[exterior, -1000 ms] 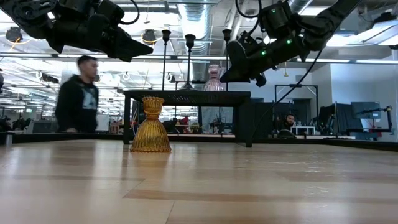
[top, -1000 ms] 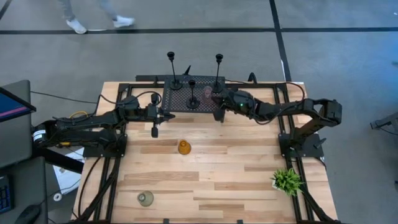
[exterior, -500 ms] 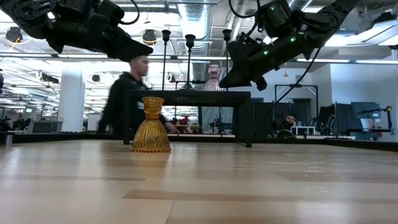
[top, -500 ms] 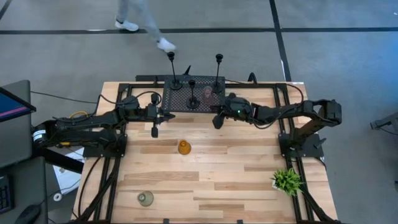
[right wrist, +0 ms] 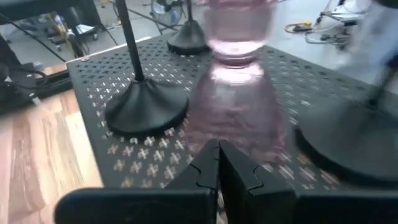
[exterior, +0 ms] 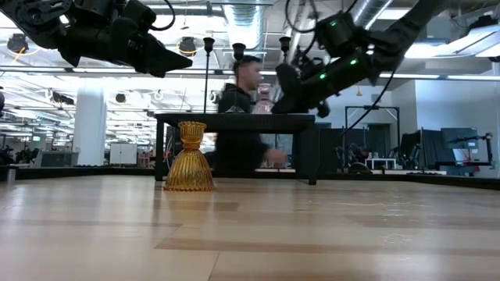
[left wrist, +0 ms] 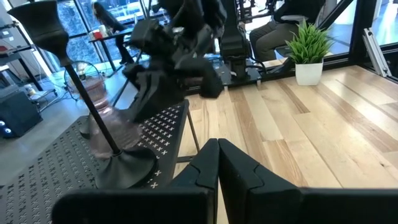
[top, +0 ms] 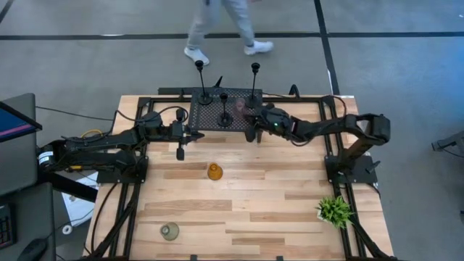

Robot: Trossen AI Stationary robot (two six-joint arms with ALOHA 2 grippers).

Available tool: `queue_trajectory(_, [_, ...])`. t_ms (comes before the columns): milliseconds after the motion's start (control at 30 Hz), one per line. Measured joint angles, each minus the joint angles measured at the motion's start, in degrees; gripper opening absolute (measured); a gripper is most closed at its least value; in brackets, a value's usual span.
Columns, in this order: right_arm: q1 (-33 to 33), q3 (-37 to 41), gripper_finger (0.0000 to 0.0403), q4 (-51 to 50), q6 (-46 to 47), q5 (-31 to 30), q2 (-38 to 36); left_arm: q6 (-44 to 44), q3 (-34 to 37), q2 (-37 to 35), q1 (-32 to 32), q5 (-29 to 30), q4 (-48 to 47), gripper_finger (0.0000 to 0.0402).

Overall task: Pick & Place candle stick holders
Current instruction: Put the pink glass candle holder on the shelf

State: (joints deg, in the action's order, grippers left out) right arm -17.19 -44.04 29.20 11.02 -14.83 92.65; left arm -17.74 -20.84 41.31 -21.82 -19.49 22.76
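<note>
Pink holder (right wrist: 239, 93) on the rack (right wrist: 124, 149), just ahead of the clenched, empty right gripper (right wrist: 217, 163).

Both dark arms reach inward above the far half of the tabletop. The left gripper (top: 180, 153), fingers pressed together, hangs at left of centre; the right gripper (top: 250, 135), likewise closed, points inward at centre, its elbow folded at right.

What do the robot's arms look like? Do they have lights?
Both arms are dark, jointed and chunky, with black cables looping along them. The right arm has small green lights near its gripper. The left gripper ends in two black, pointed fingers.
</note>
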Motion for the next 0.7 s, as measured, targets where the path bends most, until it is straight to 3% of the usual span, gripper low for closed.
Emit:
queue_trajectory(167, [-0.5,-5.4,0.0,-0.07,-1.99,-0.18,6.0,0.0,0.0,0.01,0.0,-0.01,-0.04,0.0008])
queue_trajectory(533, [-0.3,-14.65,0.0,-12.89,-5.64,-3.13,6.0,0.0,0.0,0.01,0.0,0.0,-0.24,0.0008])
queue_trajectory(700, [-0.12,-15.81,0.0,-13.8,-5.62,-5.44,5.98,0.0,0.0,0.01,-0.02,0.01,-0.18,0.0008])
